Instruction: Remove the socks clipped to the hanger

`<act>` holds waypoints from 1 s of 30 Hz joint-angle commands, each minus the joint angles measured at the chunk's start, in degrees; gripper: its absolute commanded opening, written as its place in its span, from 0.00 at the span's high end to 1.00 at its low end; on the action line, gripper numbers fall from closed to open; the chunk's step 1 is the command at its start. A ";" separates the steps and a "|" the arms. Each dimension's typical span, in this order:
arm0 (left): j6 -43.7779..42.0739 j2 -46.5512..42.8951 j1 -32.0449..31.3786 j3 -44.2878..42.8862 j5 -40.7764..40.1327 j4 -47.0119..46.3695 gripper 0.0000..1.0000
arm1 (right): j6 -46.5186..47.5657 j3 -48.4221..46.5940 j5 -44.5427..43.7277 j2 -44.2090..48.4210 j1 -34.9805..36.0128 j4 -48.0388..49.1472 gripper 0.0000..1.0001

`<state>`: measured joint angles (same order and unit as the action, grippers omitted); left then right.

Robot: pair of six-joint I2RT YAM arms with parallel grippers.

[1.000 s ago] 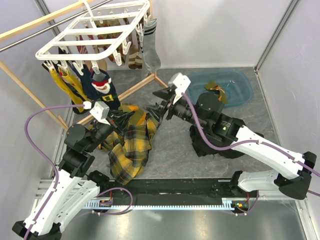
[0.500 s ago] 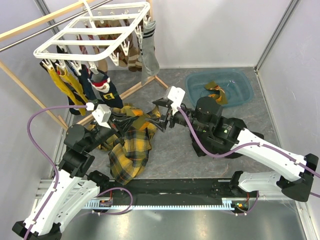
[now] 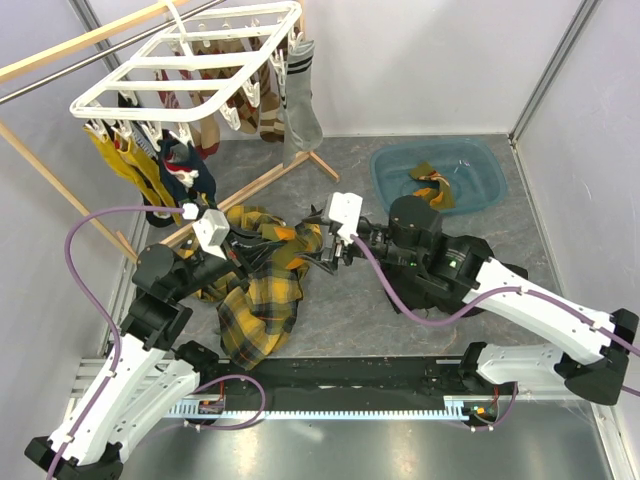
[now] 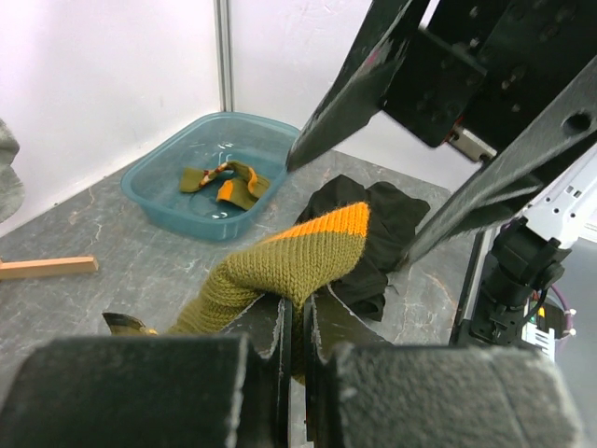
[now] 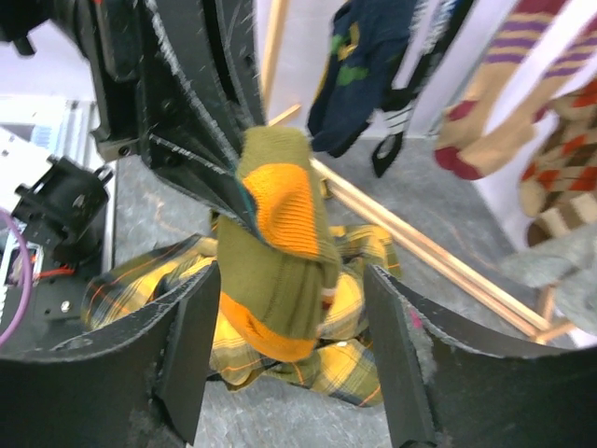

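The olive-orange sock [image 4: 298, 252] is pinched in the left gripper [image 4: 297, 322] at mid-counter. The right gripper [image 5: 291, 299] is spread wide around its toe, not gripping. Another sock [image 3: 432, 186] lies in the tub [image 3: 480, 160] at the far-right corner. Many socks [image 3: 150, 170] hang clipped on the hanger [image 3: 190, 70] over the far-left corner, so most of the job looks left.

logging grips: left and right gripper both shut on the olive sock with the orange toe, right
Only the left gripper is shut on the olive knitted sock with the orange toe; the right gripper is open around it, per the right wrist view.
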<state>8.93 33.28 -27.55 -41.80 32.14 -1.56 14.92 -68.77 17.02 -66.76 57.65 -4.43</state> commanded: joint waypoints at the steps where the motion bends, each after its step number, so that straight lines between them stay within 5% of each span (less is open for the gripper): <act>1: 1.62 0.30 0.13 -0.30 1.52 -2.74 0.98 | 1.96 -3.47 6.00 -2.67 0.18 0.03 0.32; 10: 1.62 1.09 0.13 -0.47 1.35 -2.48 0.98 | -0.24 -4.70 5.84 -6.10 0.18 6.01 0.53; 17: 1.62 0.74 0.13 -0.30 -0.32 -2.48 0.96 | 0.90 -3.65 1.36 -6.54 0.18 7.68 1.00; 22: 1.71 0.12 0.13 -0.12 -2.69 -2.39 0.94 | 1.25 -0.93 -2.51 -5.22 0.18 8.03 1.00; 30: 2.23 0.30 0.13 -0.03 -3.75 -2.39 0.68 | -0.24 3.55 -7.17 -0.65 0.18 14.53 1.00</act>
<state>9.78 33.65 -27.16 -41.80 29.43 -1.93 15.20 -66.70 13.04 -71.02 57.76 3.31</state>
